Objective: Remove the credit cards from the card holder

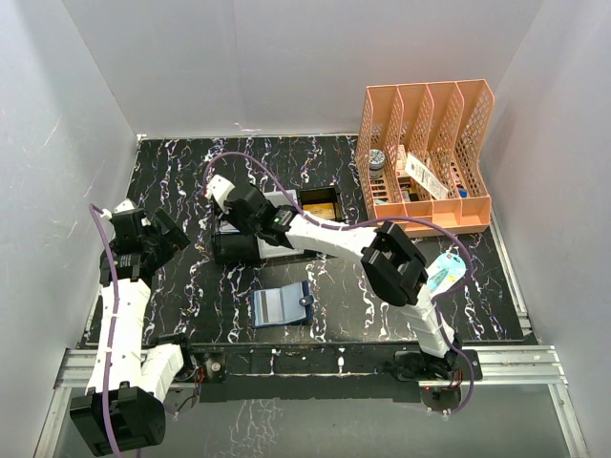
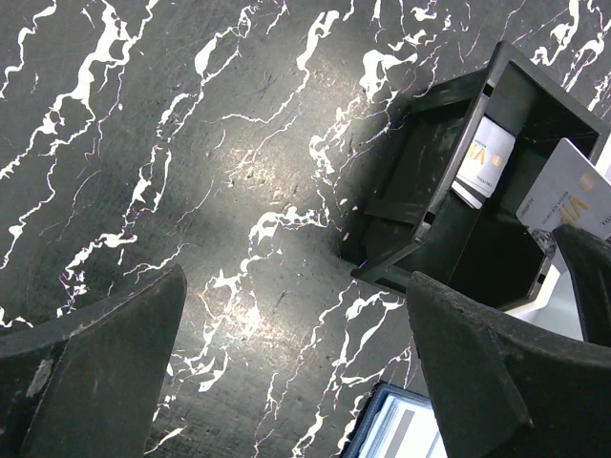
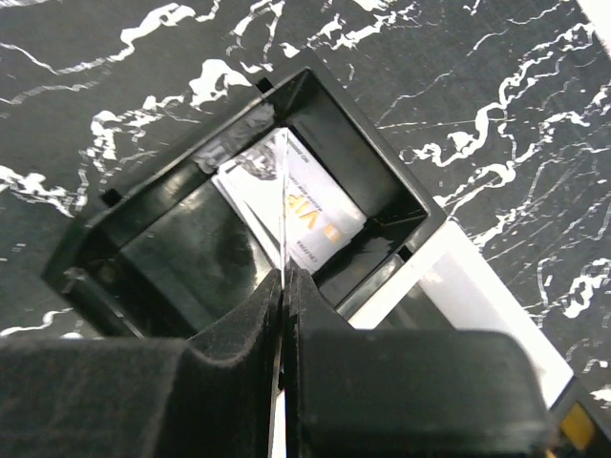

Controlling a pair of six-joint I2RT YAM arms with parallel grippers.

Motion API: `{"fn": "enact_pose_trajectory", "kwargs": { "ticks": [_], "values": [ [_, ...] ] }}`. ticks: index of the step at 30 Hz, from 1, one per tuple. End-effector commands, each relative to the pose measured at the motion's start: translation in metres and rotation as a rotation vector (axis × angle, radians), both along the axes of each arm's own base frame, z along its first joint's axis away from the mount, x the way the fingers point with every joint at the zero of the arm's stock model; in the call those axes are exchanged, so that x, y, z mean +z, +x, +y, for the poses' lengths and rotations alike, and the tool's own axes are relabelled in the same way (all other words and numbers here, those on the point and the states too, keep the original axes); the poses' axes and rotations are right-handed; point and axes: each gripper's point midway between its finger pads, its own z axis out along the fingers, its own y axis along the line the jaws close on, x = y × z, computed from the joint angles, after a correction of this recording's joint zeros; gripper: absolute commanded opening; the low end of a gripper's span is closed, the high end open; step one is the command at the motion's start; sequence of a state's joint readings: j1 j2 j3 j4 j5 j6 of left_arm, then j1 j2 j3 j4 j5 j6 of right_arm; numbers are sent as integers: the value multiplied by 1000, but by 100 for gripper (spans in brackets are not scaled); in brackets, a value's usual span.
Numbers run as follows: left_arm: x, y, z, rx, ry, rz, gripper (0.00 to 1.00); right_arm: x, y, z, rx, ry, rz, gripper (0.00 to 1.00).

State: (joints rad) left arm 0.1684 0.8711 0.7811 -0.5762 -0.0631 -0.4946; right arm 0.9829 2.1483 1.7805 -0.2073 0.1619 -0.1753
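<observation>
My black marbled table (image 1: 181,172), seen from above.
Open card holder (image 1: 283,306) at six, tray (image 1: 236,250) centre, orange rack (image 1: 425,153) at two.

Card holder (image 1: 283,306) open, flat; R arm (image 1: 334,239) over black tray (image 1: 234,252).

The tray (image 1: 232,250) sits mid-table (image 1: 191,162). Just in front of it lies the card holder (image 1: 283,306). Credit cards rest inside a tray compartment, and above them the right tool (image 3: 284,281) pinches another card (image 2: 573,196). The rack (image 1: 425,153) stands behind-right of the tray, and the left tool (image 1: 153,239) hangs to its left.
</observation>
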Motion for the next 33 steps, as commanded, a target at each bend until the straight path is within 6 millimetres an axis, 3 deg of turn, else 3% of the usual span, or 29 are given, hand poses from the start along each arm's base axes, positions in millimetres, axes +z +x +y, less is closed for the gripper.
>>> {"fn": "enact_pose_trajectory", "kwargs": {
  "ticks": [1,6,15,20,29,33],
  "values": [
    [6,0,5,24,15,-25,99,25,21,8,13,-54,-165,0],
    [5,-1,5,25,16,-21,99,17,29,16,52,-149,-256,0],
    [6,-2,6,30,19,-23,99,-13,50,13,71,-352,-408,0],
    [6,-2,7,38,24,-23,99,-24,53,17,98,-381,-444,0],
    [5,-2,8,42,26,-14,99,-45,53,13,71,-448,-456,6],
    [5,-3,8,40,26,-14,99,-49,49,17,85,-436,-436,17]
  ]
}}
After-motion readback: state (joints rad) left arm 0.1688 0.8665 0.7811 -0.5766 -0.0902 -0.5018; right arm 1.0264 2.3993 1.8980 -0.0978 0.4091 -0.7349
